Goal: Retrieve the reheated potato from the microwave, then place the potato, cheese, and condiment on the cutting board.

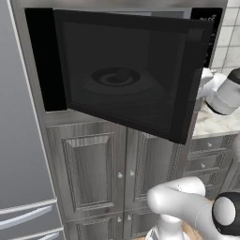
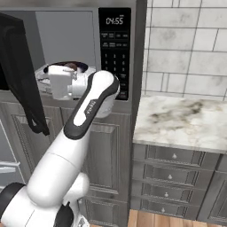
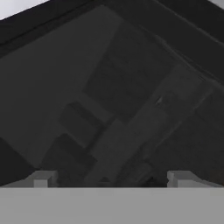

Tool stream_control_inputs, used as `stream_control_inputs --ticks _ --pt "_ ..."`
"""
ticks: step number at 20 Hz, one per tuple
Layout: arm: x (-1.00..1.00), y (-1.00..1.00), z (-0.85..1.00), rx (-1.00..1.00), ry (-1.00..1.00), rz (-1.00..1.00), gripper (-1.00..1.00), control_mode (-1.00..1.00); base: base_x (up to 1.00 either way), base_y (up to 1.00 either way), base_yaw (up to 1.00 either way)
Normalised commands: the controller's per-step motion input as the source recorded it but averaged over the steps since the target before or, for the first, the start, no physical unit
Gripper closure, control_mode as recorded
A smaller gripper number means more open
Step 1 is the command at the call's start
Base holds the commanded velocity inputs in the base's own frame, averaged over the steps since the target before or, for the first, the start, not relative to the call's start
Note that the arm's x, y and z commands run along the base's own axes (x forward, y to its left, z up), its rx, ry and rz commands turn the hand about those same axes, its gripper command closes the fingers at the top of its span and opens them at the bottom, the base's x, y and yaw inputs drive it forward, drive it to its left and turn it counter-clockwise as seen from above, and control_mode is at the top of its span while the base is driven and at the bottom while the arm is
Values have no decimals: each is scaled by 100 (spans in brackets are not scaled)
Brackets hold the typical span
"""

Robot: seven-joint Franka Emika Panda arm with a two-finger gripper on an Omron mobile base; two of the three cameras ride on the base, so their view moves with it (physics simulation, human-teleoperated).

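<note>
at the mouth of the microwave [image 2: 113, 53], the hand [image 3: 111, 178] is pointing left across it, at the inner side of the open door, its fingertips [image 3: 43, 178] standing spread wide and pinching nothing. the potato [image 2: 71, 66] is lying just beyond the hand, on the turntable plate [image 2: 84, 70], slightly deeper inside. the arm [image 2: 91, 104] is rising from below, elbow bent, beside the open door [image 1: 126, 70]. the marble worktop [image 2: 186, 119] is lying to the right.

Left base view: behind-left, close, faces the black-glass steel-framed microwave [image 1: 126, 70].
Right base view: behind-right, same microwave.
Hand view: close, dark glass.
</note>
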Motion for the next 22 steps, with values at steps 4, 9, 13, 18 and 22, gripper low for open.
stream_control_inputs --ticks 4,9,13,18,22 --pt "-82 52 0 0 -14 20 -100 -100 0 0 0" --pt "-100 54 1 0 -20 15 -100 -100 0 0 0" --pt "-87 93 2 2 -18 1 -100 -100 0 0 0" --pt "-61 92 7 6 -18 -2 -100 -100 0 0 0" --pt "-41 91 2 6 -15 -9 -100 -100 0 0 0"
